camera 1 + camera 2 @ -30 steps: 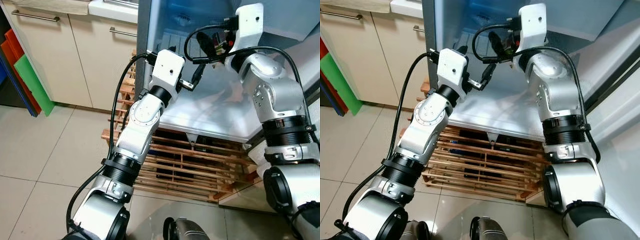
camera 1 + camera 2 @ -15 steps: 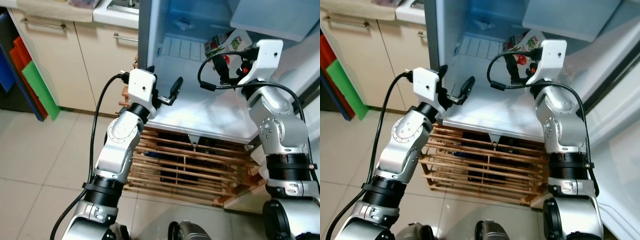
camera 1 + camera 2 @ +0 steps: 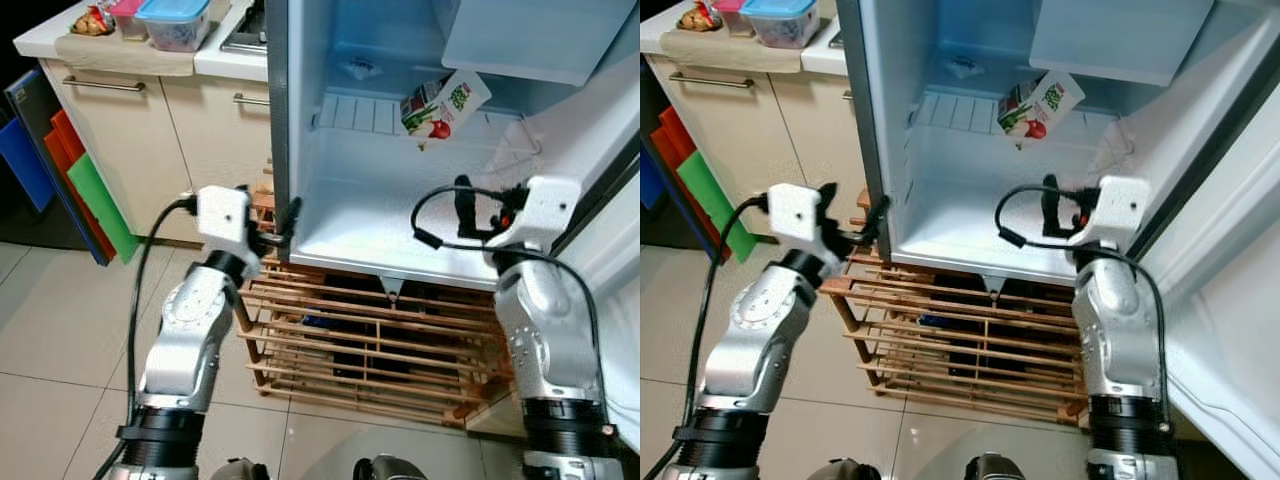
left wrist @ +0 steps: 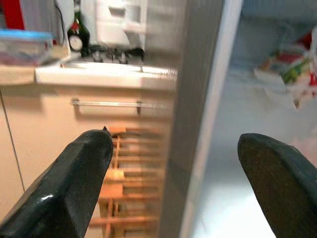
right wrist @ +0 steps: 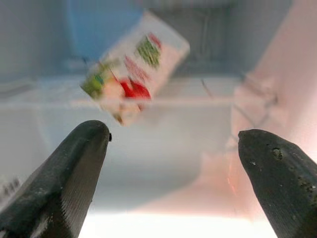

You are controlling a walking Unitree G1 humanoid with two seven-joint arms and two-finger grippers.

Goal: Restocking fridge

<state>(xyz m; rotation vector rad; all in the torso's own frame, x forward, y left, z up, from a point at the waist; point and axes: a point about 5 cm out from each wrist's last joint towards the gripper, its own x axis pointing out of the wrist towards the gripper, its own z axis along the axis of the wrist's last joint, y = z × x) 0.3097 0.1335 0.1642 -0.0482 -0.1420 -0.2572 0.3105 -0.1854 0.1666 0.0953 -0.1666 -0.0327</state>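
Fingers point(image 5: 74, 168) spread wide — empty; carton point(image 5: 134, 67) apart.

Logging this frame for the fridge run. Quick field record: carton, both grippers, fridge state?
fridge: door open, white interior lit
carton: inside at the back, tilted, not upright
right gripper: open, empty, in front of the fridge opening, pointing at the carton
left gripper: open, empty, straddling the fridge's left side wall edge
wooden rack: beneath the fridge

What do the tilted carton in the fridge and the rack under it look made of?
Carton: looks like printed paperboard with a slightly glossy coat; flat folded faces, fruit graphics. Rack: unfinished light wood by the look; thin pale slats with visible joints, matte.
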